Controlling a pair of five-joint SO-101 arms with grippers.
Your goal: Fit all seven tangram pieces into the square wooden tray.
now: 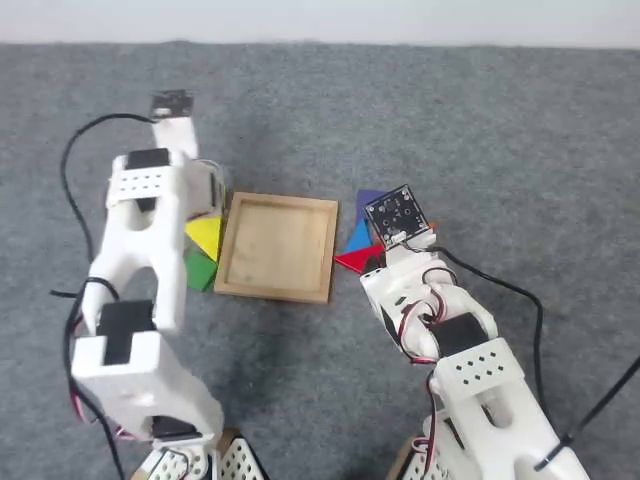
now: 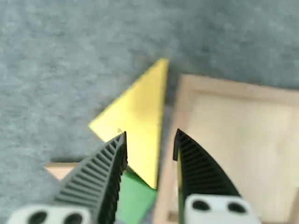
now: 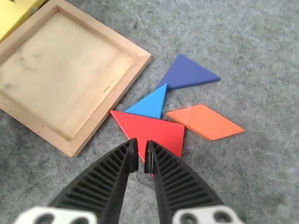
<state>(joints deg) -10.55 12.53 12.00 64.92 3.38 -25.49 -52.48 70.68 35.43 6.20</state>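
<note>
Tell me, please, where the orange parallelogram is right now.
In the right wrist view, the orange parallelogram lies flat on the grey mat on the right arm's side of the wooden tray, beside the red triangle.

The grey table [image 1: 480, 140] bears the wooden tray [image 1: 277, 247]. A yellow triangle [image 2: 138, 116] and a green piece [image 2: 135, 198] lie under the left gripper [image 2: 150, 135]. A red triangle [image 3: 152, 130], blue triangles [image 3: 149, 103] and an orange parallelogram [image 3: 205, 122] lie by the right gripper [image 3: 141, 151].
</note>
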